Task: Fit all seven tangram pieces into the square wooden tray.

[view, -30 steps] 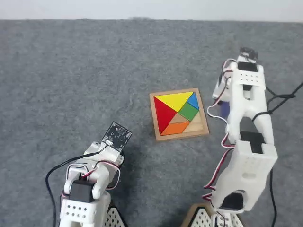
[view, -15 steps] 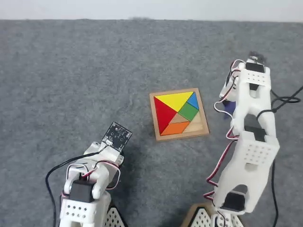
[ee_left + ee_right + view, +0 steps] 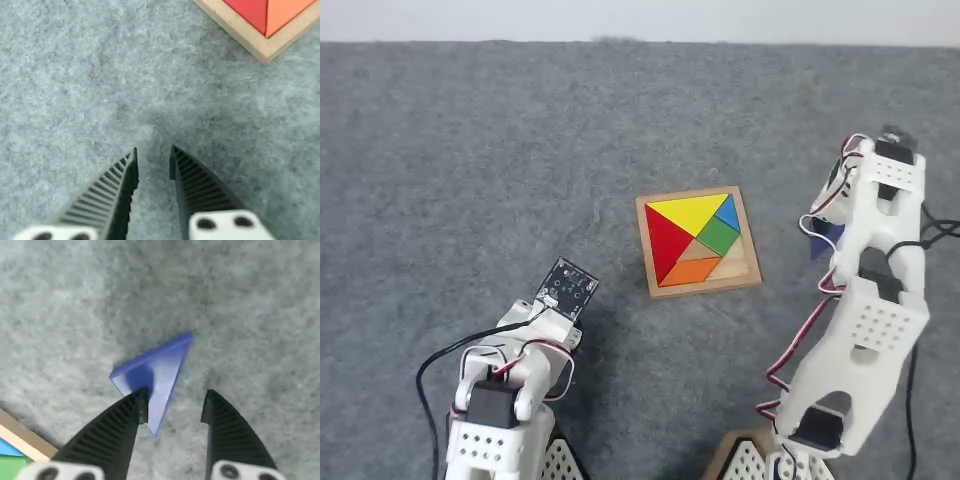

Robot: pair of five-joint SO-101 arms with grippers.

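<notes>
The square wooden tray (image 3: 708, 289) lies mid-table and holds yellow (image 3: 690, 212), red (image 3: 665, 245), blue (image 3: 728, 212), green (image 3: 718, 236) and orange (image 3: 690, 270) pieces; its near-right corner (image 3: 735, 266) is bare wood. A violet-blue triangle (image 3: 155, 372) lies flat on the carpet right of the tray and peeks out beside the right arm (image 3: 823, 238). My right gripper (image 3: 176, 397) is open just above it, one fingertip (image 3: 141, 397) over the triangle's edge, the other over carpet. My left gripper (image 3: 153, 151) hovers over bare carpet near the tray's corner (image 3: 260, 42), slightly open with nothing between its fingers.
Grey carpet covers the whole table. The left arm (image 3: 520, 370) sits at the near left, the right arm (image 3: 865, 300) stretches along the right side. A corner of the tray (image 3: 20, 440) shows close to the right gripper.
The right arm has swung to the right, away from the tray. The visible part of the violet-blue triangle now shows farther right too. The left arm has not moved.
</notes>
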